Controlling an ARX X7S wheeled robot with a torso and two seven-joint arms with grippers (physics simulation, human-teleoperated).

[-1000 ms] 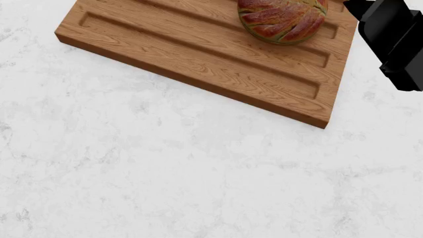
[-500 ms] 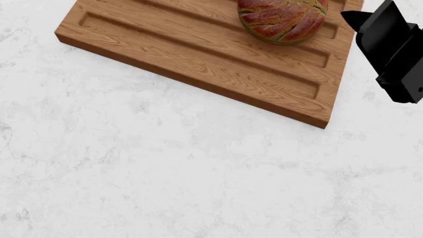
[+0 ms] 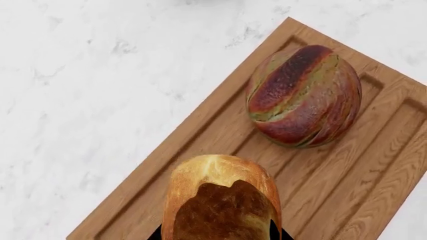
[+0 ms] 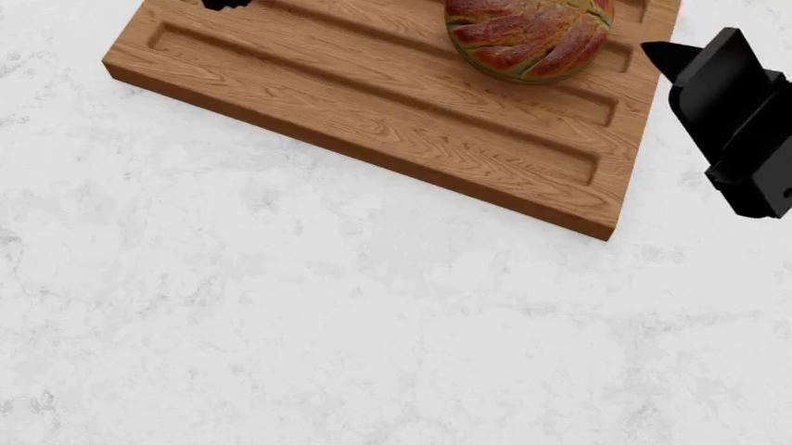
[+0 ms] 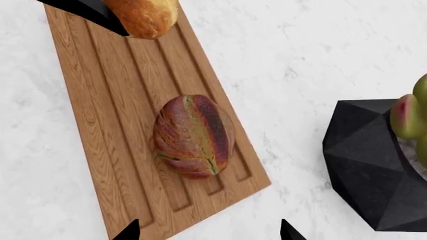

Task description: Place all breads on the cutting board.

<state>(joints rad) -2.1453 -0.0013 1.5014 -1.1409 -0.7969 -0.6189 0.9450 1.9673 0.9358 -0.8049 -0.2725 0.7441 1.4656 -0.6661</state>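
Cutting board (image 4: pixel 371 93): thick brown wood, four long parallel grooves, lying flat on the white marbled counter (image 4: pixel 371 324).

Striped loaf (image 4: pixel 529 35): round, reddish-brown with greenish-tan swirls, resting on the board across its grooves near one short end; nothing touches it.

Golden roll (image 3: pixel 220 200): glossy, darker brown on its crown, clamped between the dark fingers of the left gripper (image 3: pixel 220 232), which show only as slivers either side of it. Held over the board's other half, apart from the loaf; whether it touches the wood cannot be told.

Right gripper (image 5: pixel 208 231): two black fingertips spread wide apart, holding nothing, hanging beyond the board's short end nearest the loaf.

Black faceted pot (image 5: pixel 373 165): on the counter beside the board, holding green-pink plant matter.
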